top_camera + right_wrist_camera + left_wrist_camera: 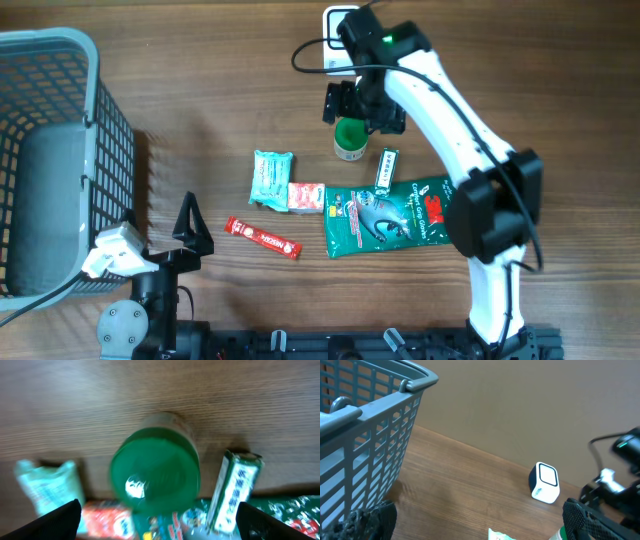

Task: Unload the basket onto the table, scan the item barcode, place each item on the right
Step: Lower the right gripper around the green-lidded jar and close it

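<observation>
The right tool (363, 108) hovers, released, over the green-lidded jar (350, 138) at upper centre of the overhead frame. I'd say it's the reach; next, lower, clench, present it to the white scanner (545, 482).

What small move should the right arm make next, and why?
Probably lower the right gripper straight down around the green-lidded jar. The gripper is open and hangs above the jar, which stands upright and centred between its fingers in the wrist view, not yet held.
</observation>
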### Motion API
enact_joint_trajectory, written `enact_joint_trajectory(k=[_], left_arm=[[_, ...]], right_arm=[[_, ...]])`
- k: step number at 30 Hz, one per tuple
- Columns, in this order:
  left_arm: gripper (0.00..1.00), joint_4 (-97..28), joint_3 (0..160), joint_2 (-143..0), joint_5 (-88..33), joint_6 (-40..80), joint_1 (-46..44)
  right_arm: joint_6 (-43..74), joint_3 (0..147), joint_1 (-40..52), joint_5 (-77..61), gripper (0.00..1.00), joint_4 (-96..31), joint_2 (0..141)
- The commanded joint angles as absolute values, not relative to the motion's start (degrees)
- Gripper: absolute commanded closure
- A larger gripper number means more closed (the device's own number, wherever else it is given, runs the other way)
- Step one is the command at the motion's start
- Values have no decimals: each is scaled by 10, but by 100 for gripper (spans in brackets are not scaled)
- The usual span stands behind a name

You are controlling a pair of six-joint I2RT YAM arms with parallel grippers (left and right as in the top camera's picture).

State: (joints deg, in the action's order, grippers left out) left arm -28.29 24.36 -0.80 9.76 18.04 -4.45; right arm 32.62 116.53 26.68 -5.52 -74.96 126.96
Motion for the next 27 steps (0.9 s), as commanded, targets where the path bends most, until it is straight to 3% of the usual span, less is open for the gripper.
enact_joint_trajectory(k=[1, 17, 25, 27], left_arm=[[0, -282, 242, -3, 99, 171, -47], [0, -282, 242, -3, 99, 171, -47], [0, -282, 242, -3, 99, 171, -47], [0, -282, 242, -3, 99, 171, -47]], right_arm=[[293, 1173, 268, -62, 1, -745, 1311], [269, 1173, 285, -18, 2, -710, 1390], [270, 1173, 285, -12, 28, -717, 1392], [270, 1173, 285, -12, 30, -721, 1391]])
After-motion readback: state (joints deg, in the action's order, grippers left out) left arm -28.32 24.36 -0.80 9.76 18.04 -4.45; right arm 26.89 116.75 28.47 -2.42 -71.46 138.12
